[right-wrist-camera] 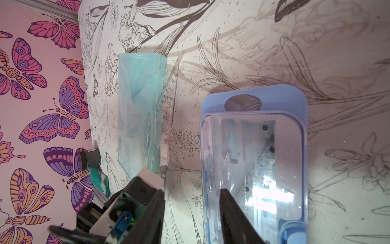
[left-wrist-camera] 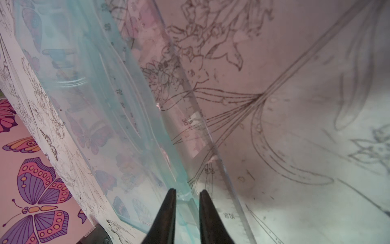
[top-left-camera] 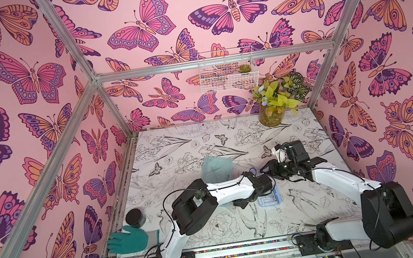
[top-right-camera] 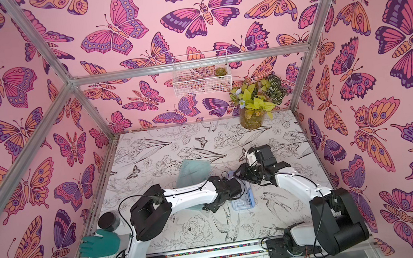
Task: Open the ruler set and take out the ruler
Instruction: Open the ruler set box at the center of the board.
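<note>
steadiness is, we judge, why the right gripper [right-wrist-camera: 193, 190] holds one of its spread fingers over the blue case [right-wrist-camera: 285, 95] while the left gripper [left-wrist-camera: 187, 191] clamps the raised teal sheet [left-wrist-camera: 88, 109].

Pink walls [top-left-camera: 184, 10] carry purple, orange and magenta butterflies, the white table [top-left-camera: 191, 148] bears black line drawings of flowers and birds, the ruler set case [right-wrist-camera: 253, 92] is pale blue with a clear lid [right-wrist-camera: 287, 160], the sleeve [top-left-camera: 217, 167] translucent teal, the glove [top-left-camera: 129, 240] green, the jar [top-left-camera: 135, 218] black, the arms [top-left-camera: 232, 188] white and black.
</note>
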Available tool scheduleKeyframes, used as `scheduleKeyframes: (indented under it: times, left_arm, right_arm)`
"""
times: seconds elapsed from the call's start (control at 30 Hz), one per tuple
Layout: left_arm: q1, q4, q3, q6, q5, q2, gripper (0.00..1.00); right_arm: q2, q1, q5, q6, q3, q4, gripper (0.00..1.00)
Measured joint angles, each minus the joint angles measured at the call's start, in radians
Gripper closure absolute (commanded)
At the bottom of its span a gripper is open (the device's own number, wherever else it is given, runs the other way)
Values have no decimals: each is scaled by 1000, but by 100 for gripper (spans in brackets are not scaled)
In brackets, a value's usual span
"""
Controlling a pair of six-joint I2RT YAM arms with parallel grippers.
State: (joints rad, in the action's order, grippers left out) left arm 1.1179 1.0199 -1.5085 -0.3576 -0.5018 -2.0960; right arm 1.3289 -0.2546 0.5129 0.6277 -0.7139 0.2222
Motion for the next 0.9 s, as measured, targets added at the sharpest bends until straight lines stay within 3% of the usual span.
scheduleKeyframes:
  times: [0.53, 0.73, 0.9]
  left_arm:
    - [-1, 3, 0, -13, -41, 8, 94]
    - [-45, 0, 0, -22, -41, 66, 97]
    - [-82, -6, 0, -22, -45, 98, 64]
  right_arm:
    - [1, 0, 4, 0, 9, -5, 55]
    - [0, 0, 4, 0, 10, -5, 55]
    - [-9, 0, 4, 0, 12, -5, 55]
